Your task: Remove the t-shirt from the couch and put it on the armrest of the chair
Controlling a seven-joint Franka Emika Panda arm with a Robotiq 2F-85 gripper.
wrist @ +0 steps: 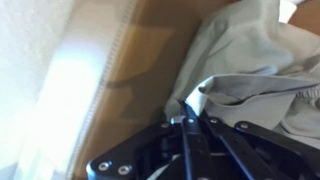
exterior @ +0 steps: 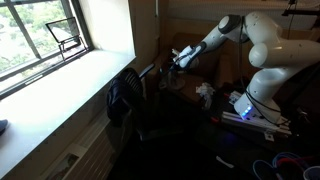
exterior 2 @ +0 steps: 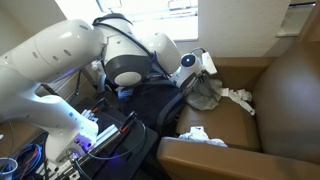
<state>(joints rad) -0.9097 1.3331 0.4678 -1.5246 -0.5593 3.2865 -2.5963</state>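
The t-shirt (wrist: 255, 70) is pale grey-beige cloth that fills the right of the wrist view. My gripper (wrist: 186, 120) has its fingers closed together, with a fold of the t-shirt pinched at the tips. In an exterior view the gripper (exterior 2: 194, 68) is over the brown couch (exterior 2: 285, 95), and the t-shirt (exterior 2: 207, 93) hangs bunched under it, down to the seat. In an exterior view the gripper (exterior: 181, 57) is beyond the dark chair (exterior: 125, 95). The chair's armrest (exterior: 147, 70) is close to the gripper. The cloth is hard to make out there.
White crumpled items lie on the couch seat (exterior 2: 240, 98), some beside the couch's near armrest (exterior 2: 200, 135). A black bag or chair back (exterior 2: 150, 105) stands between the robot base and the couch. A window sill (exterior: 60, 85) runs beside the chair. Cables lie near the base (exterior: 275, 165).
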